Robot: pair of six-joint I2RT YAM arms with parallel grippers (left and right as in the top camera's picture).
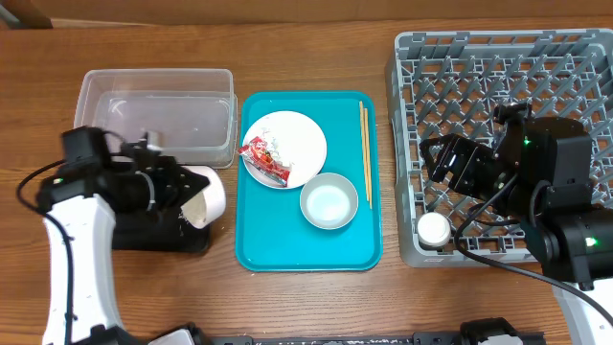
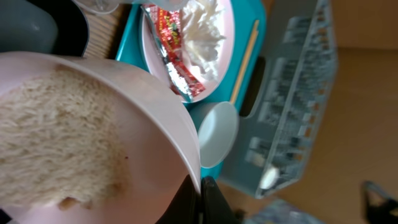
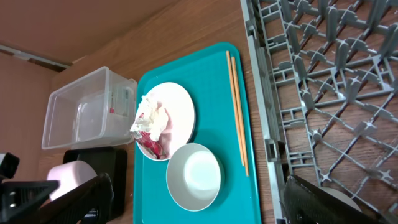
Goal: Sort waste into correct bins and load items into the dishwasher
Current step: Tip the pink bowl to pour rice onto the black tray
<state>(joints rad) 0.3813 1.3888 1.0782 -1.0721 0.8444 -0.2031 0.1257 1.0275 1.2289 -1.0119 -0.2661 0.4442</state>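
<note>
Left claw (image 1: 172, 189), overhead: clamped on the rim of a pink bowl (image 1: 205, 196). The bowl is tipped on its side above the black tray (image 1: 158, 238), at the end nearest the teal tray (image 1: 287, 240). Clear tub (image 1: 105, 88) sits just behind the black tray. The teal tray, mid-tabletop (image 1: 306, 38), carries a plate (image 1: 305, 134) with a red wrapper (image 1: 263, 160) on it, a white bowl (image 1: 329, 201), and chopsticks (image 1: 365, 153) along its right side. Grey rack (image 1: 536, 67) stands to the right, with a small cup (image 1: 433, 228) in its near-left corner. Right claw (image 1: 439, 161) hangs over the rack; its grip is not readable from above.

Left wrist: the pink bowl fills the frame, steeply tilted. Rice (image 2: 50, 143) is packed against the inner wall, none seen falling. One dark finger (image 2: 208, 199) presses at the rim. Tissue (image 2: 202, 25) lies on the plate beside the wrapper.

Right wrist: both fingers stand wide apart with nothing between them. The camera looks past the rack's edge onto the teal tray.

Step in hand, as I read it: emptying the rice into the black tray. The rice looks sticky and clings to the wall. The next move likely calls for more tilt or a shake, mouth kept over the tray so grains don't land on the tabletop. After that the bowl goes across to the rack. Wrapper and tissue are unsorted; plate, white bowl and chopsticks are not yet loaded.
</note>
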